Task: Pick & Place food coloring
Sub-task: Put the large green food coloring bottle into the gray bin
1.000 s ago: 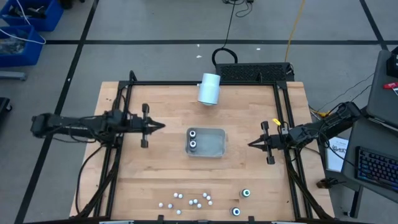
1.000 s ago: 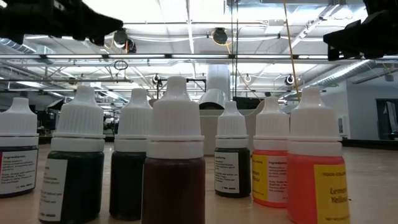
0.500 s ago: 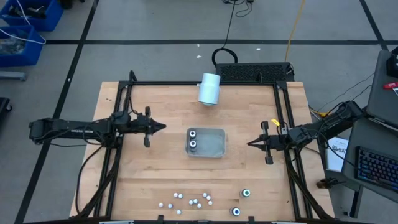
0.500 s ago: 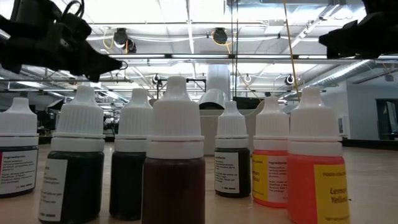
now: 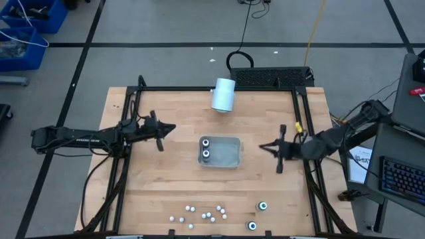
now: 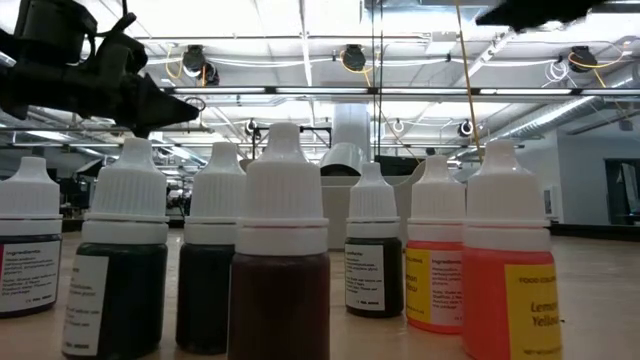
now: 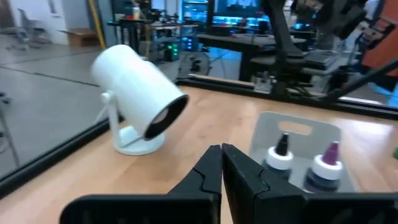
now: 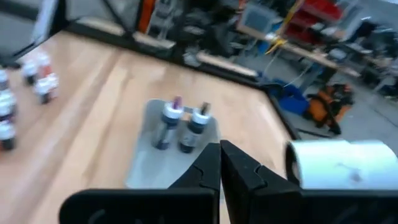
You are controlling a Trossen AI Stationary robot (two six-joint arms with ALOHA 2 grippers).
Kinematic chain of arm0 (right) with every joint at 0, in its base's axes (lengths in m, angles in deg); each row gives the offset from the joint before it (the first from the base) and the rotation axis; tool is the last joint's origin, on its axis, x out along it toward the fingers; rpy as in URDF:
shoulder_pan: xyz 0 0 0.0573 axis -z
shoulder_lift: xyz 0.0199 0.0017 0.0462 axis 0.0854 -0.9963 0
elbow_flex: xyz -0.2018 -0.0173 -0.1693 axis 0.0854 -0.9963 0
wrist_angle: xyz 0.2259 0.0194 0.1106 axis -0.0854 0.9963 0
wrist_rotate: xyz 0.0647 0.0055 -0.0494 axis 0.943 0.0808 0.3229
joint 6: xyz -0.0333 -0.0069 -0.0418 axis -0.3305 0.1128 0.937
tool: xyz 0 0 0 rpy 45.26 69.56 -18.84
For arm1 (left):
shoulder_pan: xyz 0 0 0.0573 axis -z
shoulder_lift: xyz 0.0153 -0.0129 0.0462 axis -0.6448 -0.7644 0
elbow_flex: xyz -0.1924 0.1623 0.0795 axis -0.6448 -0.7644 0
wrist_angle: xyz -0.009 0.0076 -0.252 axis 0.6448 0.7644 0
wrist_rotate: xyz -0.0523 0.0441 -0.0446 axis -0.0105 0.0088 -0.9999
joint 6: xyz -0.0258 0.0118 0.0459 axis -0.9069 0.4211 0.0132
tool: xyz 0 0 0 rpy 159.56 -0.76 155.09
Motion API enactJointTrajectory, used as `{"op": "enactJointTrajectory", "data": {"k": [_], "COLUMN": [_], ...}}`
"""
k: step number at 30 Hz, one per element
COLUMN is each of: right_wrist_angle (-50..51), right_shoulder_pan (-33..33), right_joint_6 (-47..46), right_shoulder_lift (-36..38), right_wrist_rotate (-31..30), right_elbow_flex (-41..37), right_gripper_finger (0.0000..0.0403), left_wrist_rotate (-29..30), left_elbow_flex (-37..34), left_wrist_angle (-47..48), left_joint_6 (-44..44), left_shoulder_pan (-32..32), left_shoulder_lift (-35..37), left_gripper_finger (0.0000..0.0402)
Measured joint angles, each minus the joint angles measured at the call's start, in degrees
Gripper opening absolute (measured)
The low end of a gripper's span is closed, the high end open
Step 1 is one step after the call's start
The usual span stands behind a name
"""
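Two dark food coloring bottles with pale tops [image 5: 206, 147] stand upright in the grey tray [image 5: 229, 159]; the left wrist view shows them [image 7: 305, 163], as does the right wrist view [image 8: 180, 127]. Two more dark bottles [image 5: 257, 216] and several small white-capped ones [image 5: 202, 213] stand on the wood near the near edge, and fill the low view [image 6: 280, 260]. My left gripper [image 5: 171, 127] hovers shut to the left of the tray, pointing at it [image 7: 221, 152]. My right gripper [image 5: 261, 147] hovers shut to the tray's right [image 8: 219, 150].
A large white cylinder on a foot [image 5: 224, 94] lies toward the far edge, beyond the tray [image 7: 140, 109]. Black frame rails [image 5: 302, 133] run along the table's left, right and far sides. Bare wood lies between the tray and the bottles near the near edge.
My right gripper has moved toward the tray and risen, leaving most of the low view. My left gripper has come lower in the low view and rolled about its own axis, staying left of the tray. The bottles and tray have not moved.
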Motion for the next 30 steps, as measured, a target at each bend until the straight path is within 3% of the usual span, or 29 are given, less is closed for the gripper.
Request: {"op": "enactJointTrajectory", "data": {"k": [5, 9, 12, 18, 24, 30], "right_wrist_angle": [24.17, 40.01, 45.00, 43.55, 41.19, 39.66], "right_shoulder_pan": [-5.33, -7.58, -8.80, -10.04, -12.03, -12.81], "right_joint_6": [-8.38, -21.75, -27.87, -29.49, -23.72, -27.08], "right_shoulder_lift": [-18.72, -29.70, -34.98, -39.34, -40.03, -40.00], "right_wrist_rotate": [-1.75, 7.70, 11.98, 21.69, 22.89, 23.62], "right_elbow_flex": [22.04, 37.49, 43.22, 42.96, 38.04, 34.34], "right_gripper_finger": [0.0000, 0.0000, 0.0007, 0.0083, 0.0171, 0.0221], "left_wrist_rotate": [-2.15, -4.17, -3.98, -3.58, -3.56, -3.54], "left_elbow_flex": [0.00, 0.00, 0.00, 0.00, 0.00, 0.00], "left_wrist_angle": [-0.13, -0.16, -0.20, -1.53, -2.36, -2.60], "left_joint_6": [-4.45, -4.87, -5.80, -6.31, -5.26, -4.22], "left_shoulder_pan": [0.00, 0.04, 0.50, 1.75, 2.23, 2.23], "left_shoulder_lift": [0.00, 0.00, 0.00, 0.00, 0.00, 0.00], "left_gripper_finger": [0.0004, 0.0016, 0.0022, 0.0023, 0.0023, 0.0024]}}
